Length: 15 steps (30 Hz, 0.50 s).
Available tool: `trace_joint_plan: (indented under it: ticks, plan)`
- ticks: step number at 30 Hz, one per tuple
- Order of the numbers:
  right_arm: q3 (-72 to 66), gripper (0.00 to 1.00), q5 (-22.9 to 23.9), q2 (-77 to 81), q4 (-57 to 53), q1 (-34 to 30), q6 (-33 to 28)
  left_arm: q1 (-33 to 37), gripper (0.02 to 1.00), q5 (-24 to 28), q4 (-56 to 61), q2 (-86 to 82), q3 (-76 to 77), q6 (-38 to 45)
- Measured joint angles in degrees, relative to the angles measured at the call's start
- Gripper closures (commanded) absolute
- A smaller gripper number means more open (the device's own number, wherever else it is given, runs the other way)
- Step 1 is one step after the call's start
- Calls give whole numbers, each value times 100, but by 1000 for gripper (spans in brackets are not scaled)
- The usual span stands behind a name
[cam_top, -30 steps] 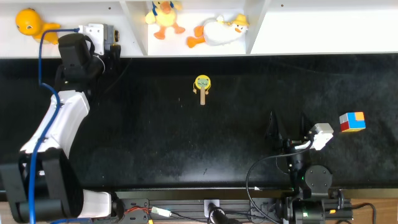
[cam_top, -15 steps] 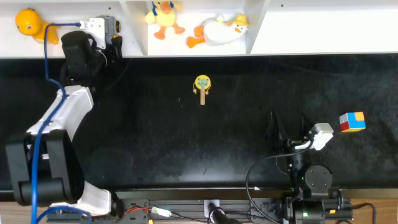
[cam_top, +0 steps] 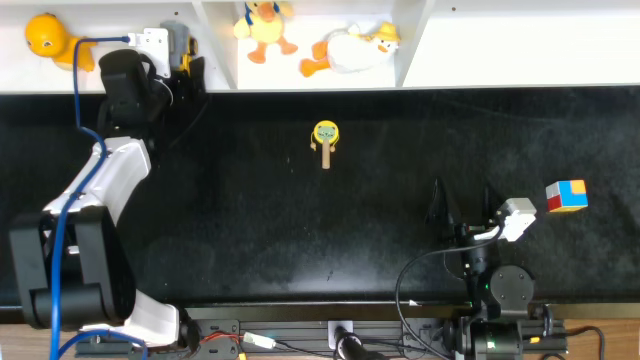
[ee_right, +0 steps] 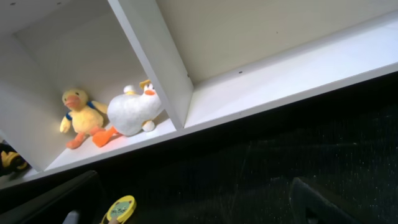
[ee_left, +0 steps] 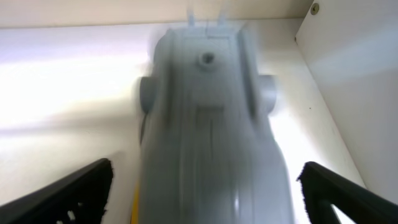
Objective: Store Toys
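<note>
A grey toy car lies on the white floor of the shelf's left compartment, close to its side wall. My left gripper is open, with one finger on either side of the car and a gap to each. From above, the left gripper is at the shelf's left compartment, with the car just ahead of it. A small yellow toy on a stick lies on the black table. A coloured cube sits at the right. My right gripper stands open and empty near the front.
An orange duck sits in the left compartment. A yellow duck plush and a white goose plush fill the middle compartment. The right compartment holds nothing. The black table is bare around the yellow toy.
My left arm has pushed farther into the shelf's left compartment, carrying the grey car deeper in. The right arm has not moved.
</note>
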Motion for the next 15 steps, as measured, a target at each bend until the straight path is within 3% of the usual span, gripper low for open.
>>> trace_joint_plan:
  ticks: [15]
  plan:
    - [0, 1, -2, 0, 0, 0, 2, 0, 20, 7, -518, -317, 0, 0]
